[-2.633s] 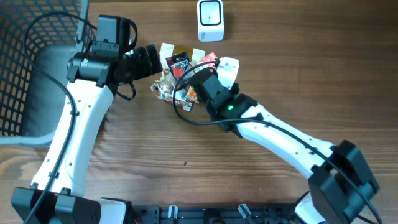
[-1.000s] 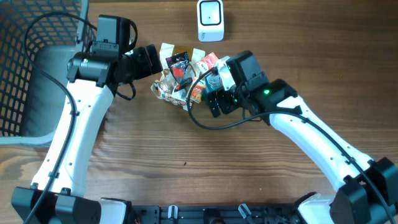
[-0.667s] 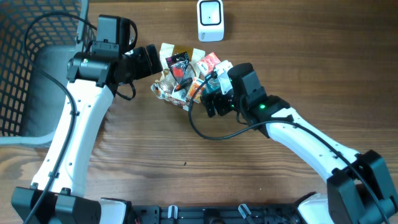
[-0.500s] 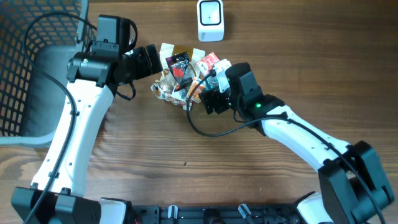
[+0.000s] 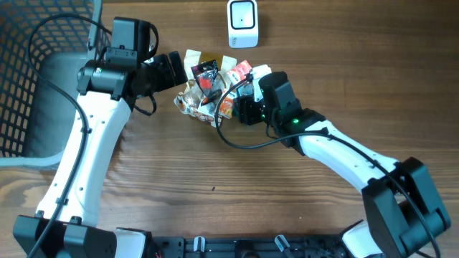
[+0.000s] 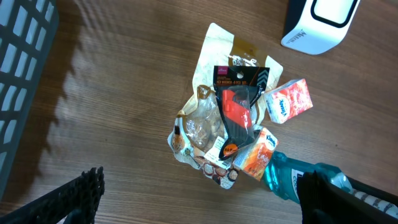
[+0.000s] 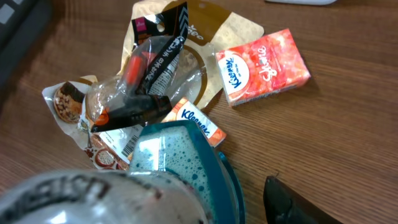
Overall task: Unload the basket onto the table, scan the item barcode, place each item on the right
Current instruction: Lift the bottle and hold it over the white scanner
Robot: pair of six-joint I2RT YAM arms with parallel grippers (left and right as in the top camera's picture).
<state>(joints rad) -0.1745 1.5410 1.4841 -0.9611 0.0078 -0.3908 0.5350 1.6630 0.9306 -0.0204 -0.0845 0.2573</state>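
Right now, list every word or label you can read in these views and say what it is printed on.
"Kleenex": on the pink tissue pack.
"Kleenex": on the orange tissue pack.
Too small to read: the print on the black blister card.
Too small to read: the digits on the white barcode label in the pile.
Blurred: the raised letters on the bottle top.
Too small to read: the print on the side of the scanner.
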